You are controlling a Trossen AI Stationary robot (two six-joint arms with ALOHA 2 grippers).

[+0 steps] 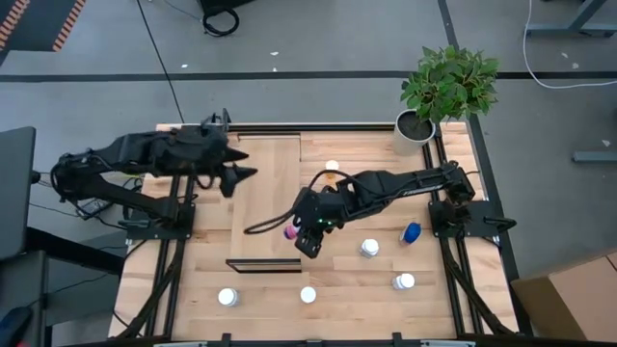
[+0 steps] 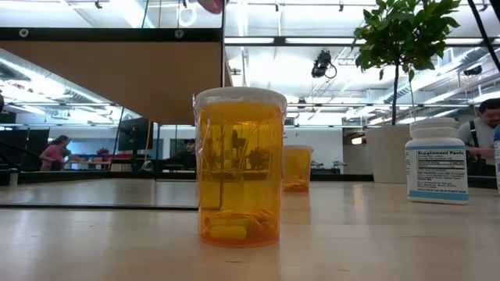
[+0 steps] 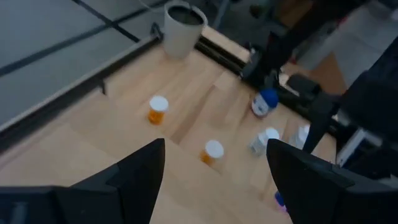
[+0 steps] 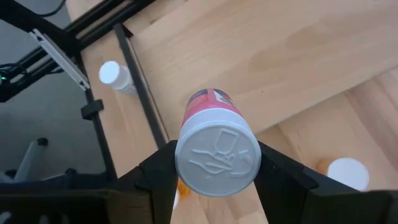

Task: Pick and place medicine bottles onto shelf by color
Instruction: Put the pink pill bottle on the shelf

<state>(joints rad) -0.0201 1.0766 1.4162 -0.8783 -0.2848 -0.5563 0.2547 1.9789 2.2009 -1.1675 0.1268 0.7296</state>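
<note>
Your right gripper (image 4: 214, 171) has its fingers (image 4: 155, 171) clamped on a pink bottle (image 4: 214, 146) with a white cap, held just under that cap. In the high view this gripper (image 1: 307, 234) hangs over the right edge of the shelf (image 1: 265, 207), the bottle (image 1: 289, 232) showing just beside it. Your left gripper (image 1: 241, 162) is moving over the shelf's far left corner with its fingers (image 3: 134, 171) spread wide and nothing between them. On the bench (image 1: 443, 299), two orange bottles stand past the shelf's right edge, one (image 1: 332, 169) near the far side; white ones (image 1: 369, 248) and a blue-capped one (image 1: 412, 232) lie further right. More white caps (image 1: 228, 297) sit along the near edge. A plant pot (image 1: 416, 130) stands at the far right corner.
</note>
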